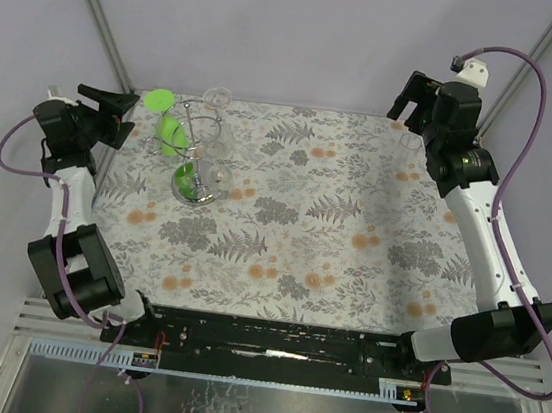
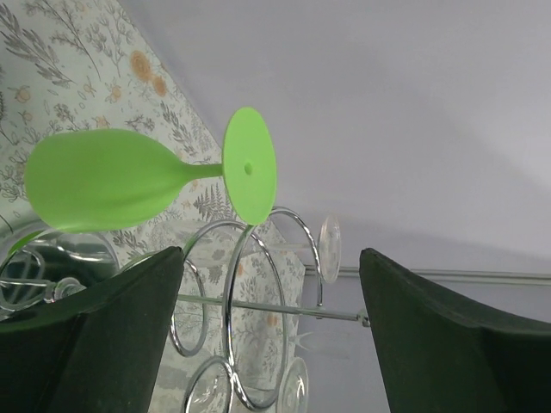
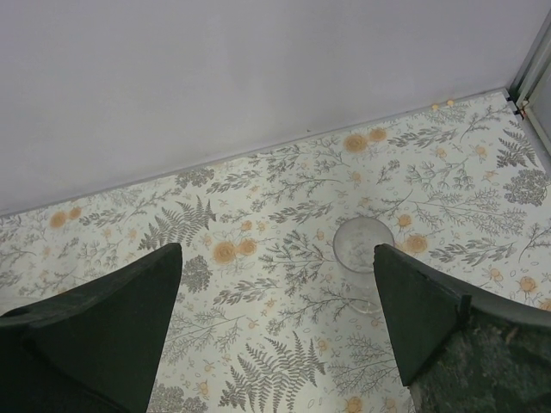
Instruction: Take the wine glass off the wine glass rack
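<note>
Left gripper [image 2: 271, 262] stands wide apart, holding nothing, aimed at the silver wire wine glass rack with its thin post and curved loops [image 2: 258, 305]. Ahead of this gripper, just above the line between its fingers in the wrist view, a bright green opaque wine glass [image 2: 95, 181] seems to hang from the rack's top by its round foot [image 2: 250, 165], bowl away from the loops. It looks light and stiff, possibly plastic though I cannot tell, with a smooth, likely slippery skin. Its thin stem [image 2: 202, 169] is probably the weak part. The better hold is likely around the bowl close to the stem, closing gently, then sliding the foot out along the wire, not tugging. Clear stemmed glasses [image 2: 330, 249] hang beyond the gripper on the same rack and look fragile, so a bump could rattle them. Right gripper [image 3: 277, 249], also wide and unloaded, hovers over the floral worktop [image 3: 258, 172] with a clear glass [image 3: 362, 249] standing just ahead of it.
</note>
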Available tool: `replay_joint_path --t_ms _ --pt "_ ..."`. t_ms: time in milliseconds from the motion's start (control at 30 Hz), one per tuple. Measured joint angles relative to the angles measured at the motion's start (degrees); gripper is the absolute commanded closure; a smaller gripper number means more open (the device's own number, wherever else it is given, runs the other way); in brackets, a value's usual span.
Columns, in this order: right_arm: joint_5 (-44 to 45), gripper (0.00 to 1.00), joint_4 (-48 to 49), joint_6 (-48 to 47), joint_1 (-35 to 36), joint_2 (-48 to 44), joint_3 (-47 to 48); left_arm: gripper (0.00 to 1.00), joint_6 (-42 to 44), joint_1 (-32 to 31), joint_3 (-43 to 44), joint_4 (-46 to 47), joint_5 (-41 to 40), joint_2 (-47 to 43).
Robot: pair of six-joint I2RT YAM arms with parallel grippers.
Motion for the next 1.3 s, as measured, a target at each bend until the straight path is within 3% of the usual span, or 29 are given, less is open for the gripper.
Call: replay_joint_path --t_ms 600,900,1300 --pt "0.07 0.01 0.00 0.20 0.02 -0.96 -1.86 0.37 -1.38 -4.48 1.73 4.04 0.07 8.00" --pt "0.04 0.01 0.00 0.20 0.00 -1.05 -1.86 0.58 -1.55 -4.48 2.56 5.11 0.07 9.55" --pt "0.02 0.01 0.00 0.20 0.02 -1.05 -1.84 0.72 -1.66 -4.48 2.78 5.22 0.07 11.08"
